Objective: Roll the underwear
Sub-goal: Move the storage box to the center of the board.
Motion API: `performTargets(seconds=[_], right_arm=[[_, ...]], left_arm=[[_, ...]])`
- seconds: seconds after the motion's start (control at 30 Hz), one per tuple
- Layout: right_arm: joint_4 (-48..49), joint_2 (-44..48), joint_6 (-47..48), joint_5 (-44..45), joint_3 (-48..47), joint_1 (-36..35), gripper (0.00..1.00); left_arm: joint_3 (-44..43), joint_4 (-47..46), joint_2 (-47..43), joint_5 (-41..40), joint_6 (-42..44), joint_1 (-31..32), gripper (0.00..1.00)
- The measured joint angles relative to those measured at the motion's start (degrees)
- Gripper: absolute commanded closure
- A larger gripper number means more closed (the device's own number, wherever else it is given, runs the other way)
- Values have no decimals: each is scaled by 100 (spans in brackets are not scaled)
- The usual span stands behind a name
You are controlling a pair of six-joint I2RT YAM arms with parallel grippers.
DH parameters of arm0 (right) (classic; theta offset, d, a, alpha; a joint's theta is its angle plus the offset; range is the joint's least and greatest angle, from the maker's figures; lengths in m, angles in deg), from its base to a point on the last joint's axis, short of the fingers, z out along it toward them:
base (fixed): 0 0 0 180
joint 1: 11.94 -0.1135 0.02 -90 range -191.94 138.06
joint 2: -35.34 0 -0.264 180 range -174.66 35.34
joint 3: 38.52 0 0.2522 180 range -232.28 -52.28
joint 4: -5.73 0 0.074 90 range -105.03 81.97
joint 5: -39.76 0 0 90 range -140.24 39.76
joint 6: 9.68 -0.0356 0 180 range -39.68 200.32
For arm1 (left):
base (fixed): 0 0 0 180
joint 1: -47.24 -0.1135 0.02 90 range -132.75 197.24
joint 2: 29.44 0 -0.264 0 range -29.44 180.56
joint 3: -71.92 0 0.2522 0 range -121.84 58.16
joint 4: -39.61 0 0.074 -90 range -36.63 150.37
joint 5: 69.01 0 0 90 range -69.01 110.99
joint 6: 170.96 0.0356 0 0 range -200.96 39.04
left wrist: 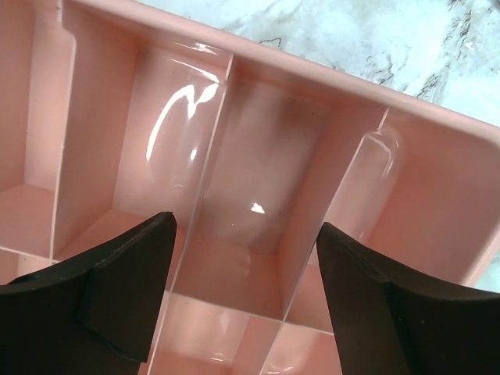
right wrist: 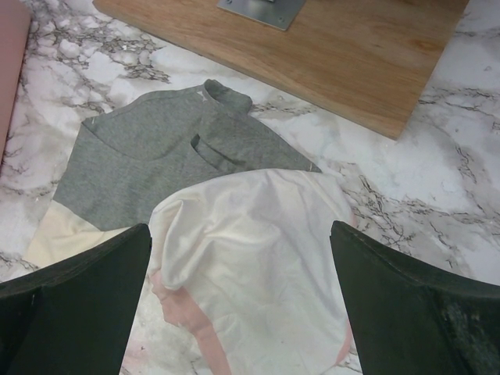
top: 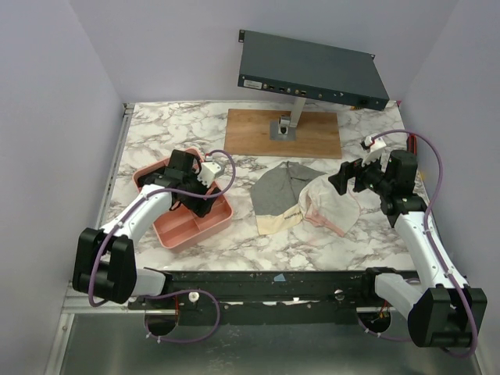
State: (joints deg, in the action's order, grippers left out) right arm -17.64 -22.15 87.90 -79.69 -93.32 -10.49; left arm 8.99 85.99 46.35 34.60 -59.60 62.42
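Two pieces of underwear lie mid-table. A grey pair with a cream band (top: 279, 195) lies flat, also in the right wrist view (right wrist: 164, 156). A white pair with pink trim (top: 332, 205) overlaps its right side and shows in the right wrist view (right wrist: 258, 273). My right gripper (top: 349, 176) (right wrist: 241, 242) is open and empty, held high by the white pair. My left gripper (top: 197, 187) (left wrist: 246, 226) is open and empty, hovering over the pink divided tray (top: 211, 224), whose empty compartments (left wrist: 258, 180) fill the left wrist view.
A wooden board (top: 312, 133) with a metal stand holding a dark flat device (top: 312, 70) stands at the back. The marble table (top: 312, 250) is walled in on the left, right and back sides. The pink tray sits front left.
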Motion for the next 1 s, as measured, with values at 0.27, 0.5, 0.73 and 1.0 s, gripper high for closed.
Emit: performTargets(seconds=[0.27,0.5,0.73,1.0], right_arm=[[-4,0,2,-11,11,0,0],[-7,-2,4,-24,17,0,0],[-13,-26,7,-24,20,0,0],[-22,-57,46,-24,20,0,0]], left_arm=[[-31,-44,197,-35,-63,7,33],[-166,-72,400,-31,-55,7,38],[-678,-46,944,-31,181,-122,44],[-1248,85,1484,-50,1091,-170,47]])
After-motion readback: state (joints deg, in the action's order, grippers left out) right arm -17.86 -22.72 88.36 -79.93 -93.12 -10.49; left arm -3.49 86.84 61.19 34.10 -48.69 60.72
